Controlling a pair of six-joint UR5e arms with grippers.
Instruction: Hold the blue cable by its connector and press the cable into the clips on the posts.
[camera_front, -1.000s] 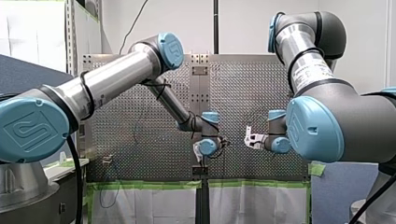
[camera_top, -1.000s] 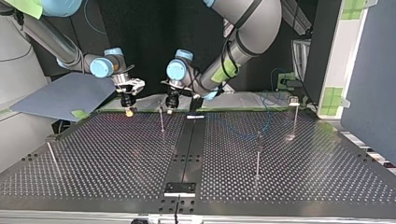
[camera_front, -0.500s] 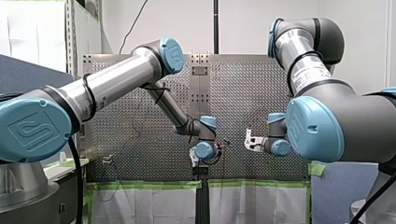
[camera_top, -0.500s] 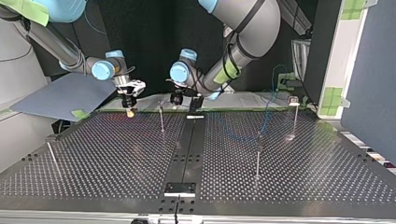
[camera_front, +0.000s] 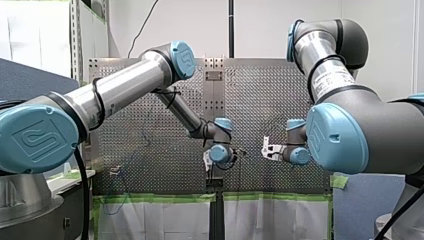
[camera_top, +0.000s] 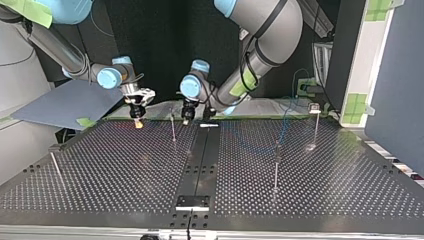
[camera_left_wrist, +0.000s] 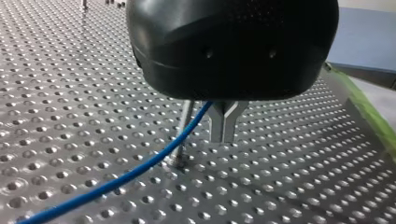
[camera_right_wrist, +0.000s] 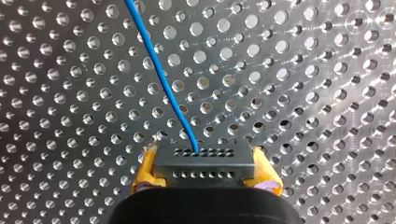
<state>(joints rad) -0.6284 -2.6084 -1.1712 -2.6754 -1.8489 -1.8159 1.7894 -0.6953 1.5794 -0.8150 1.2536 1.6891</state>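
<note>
Blue thin cable (camera_right_wrist: 161, 74) runs from the grey perforated connector block (camera_right_wrist: 204, 161), which my right gripper (camera_right_wrist: 205, 171) pinches between yellow pads (camera_right_wrist: 145, 168). My left gripper (camera_left_wrist: 224, 133) keeps metal fingers (camera_left_wrist: 218, 122) pressed together, just beside the cable, near the thin metal post (camera_left_wrist: 182, 140). I think the cable may slip off them and miss the post.

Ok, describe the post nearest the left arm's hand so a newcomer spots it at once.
In the top view, look along the perforated table's edge nearest the arms, just left of the dark centre strip. A thin post stands there between my right hand and my left hand, nearer the left. Every other post stands well away from both hands.
</note>
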